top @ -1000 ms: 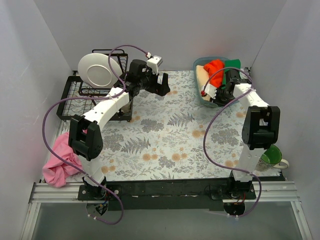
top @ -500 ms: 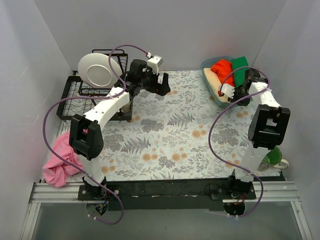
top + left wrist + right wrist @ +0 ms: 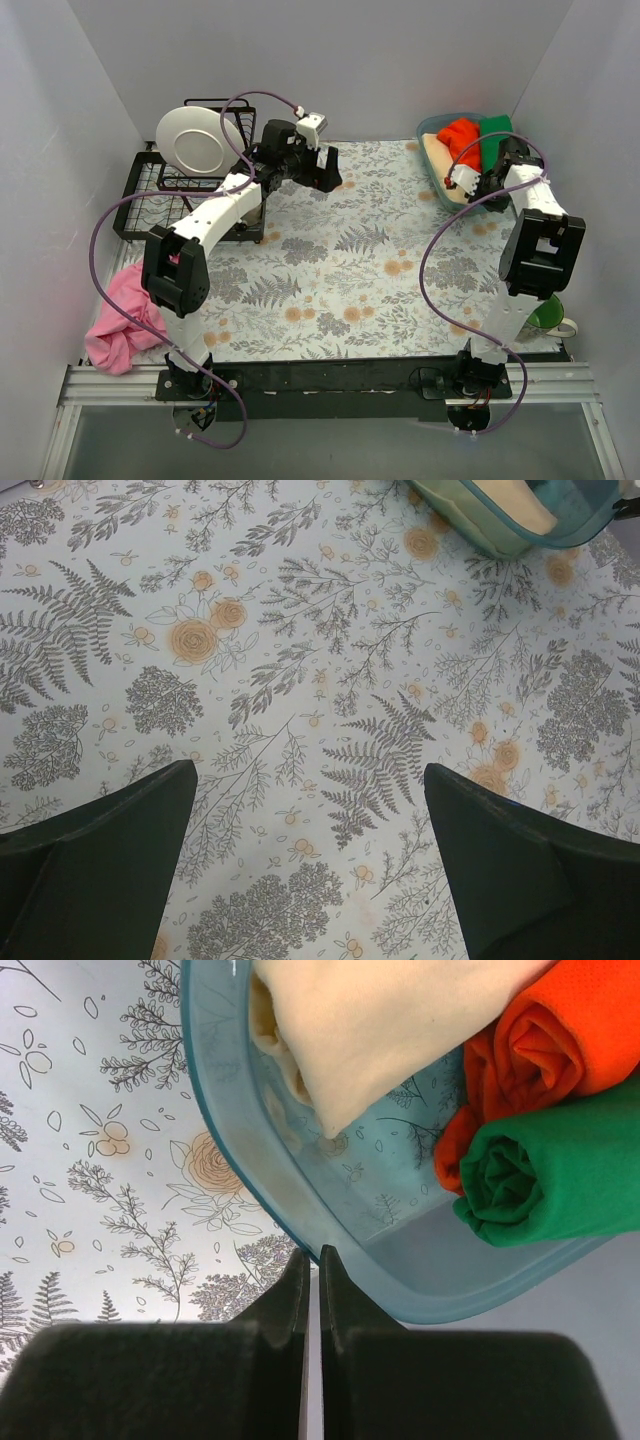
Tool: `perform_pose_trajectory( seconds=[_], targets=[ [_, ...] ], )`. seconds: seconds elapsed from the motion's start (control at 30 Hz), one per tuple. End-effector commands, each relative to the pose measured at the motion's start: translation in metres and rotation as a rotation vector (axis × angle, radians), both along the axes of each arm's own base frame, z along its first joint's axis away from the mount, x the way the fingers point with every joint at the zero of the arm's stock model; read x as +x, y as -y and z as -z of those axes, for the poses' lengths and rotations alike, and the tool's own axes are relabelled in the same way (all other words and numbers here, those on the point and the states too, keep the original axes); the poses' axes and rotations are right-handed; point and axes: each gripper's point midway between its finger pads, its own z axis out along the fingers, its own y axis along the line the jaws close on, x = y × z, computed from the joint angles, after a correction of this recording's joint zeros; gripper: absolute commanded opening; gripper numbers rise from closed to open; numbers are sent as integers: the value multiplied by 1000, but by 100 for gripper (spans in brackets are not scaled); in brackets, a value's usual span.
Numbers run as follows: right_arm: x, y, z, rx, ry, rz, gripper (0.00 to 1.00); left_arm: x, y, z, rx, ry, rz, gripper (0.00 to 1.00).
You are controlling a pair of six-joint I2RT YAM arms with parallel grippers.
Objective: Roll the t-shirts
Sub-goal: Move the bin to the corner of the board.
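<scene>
T-shirts, four in view, three rolled and one not; entries run largest to smallest

- table (image 3: 330, 280), floral covering; the middle is the likely rolling surface
- dish rack (image 3: 140, 205), black wire, far left, no part in the task
- pink t-shirt (image 3: 118, 322), near left corner, crumpled in a heap that spills over the table edge beside the left arm's base; judged to be the piece awaiting rolling, and well apart from both grippers
- tub (image 3: 215, 1110), blue-green translucent plastic, far right corner; it serves as the store for finished rolls
- cream roll (image 3: 370, 1030), lying nearest the tub's left rim
- green roll (image 3: 550, 1180), spiral end facing the right wrist camera, packed against the red-orange one
- red-orange roll (image 3: 560, 1030), wedged between cream and green
- plate (image 3: 190, 138), white, standing on edge in the rack
- mug (image 3: 545, 315), green, near right, behind the right arm
- left gripper (image 3: 305, 780), fingers spread wide over bare covering at the far middle, holding nothing; ready to receive cloth
- right gripper (image 3: 315, 1260), fingers closed on the tub's near rim, moving the tub
</scene>
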Motion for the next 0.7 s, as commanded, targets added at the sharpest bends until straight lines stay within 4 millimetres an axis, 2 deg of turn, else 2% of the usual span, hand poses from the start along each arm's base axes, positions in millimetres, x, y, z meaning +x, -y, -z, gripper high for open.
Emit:
perform_pose_trajectory(
  seconds=[0.0,0.27,0.43,0.53,0.63,0.67],
  targets=[
    [-20,6,-7,21,-14,123,1,2,10,-21,-37,36,20,98],
    [-12,24,-2,-23,21,251,1,3,12,-21,-40,34,27,98],
    [0,33,-8,-48,77,235,1,2,13,-21,-38,38,29,98],
    [7,45,-13,-74,104,240,1,1,11,-21,-28,43,26,98],
    [3,40,-14,-46,70,235,2,-3,10,-22,-19,50,38,98],
    [3,33,-22,-6,86,238,11,-5,9,-23,-15,48,47,98]
  ],
)
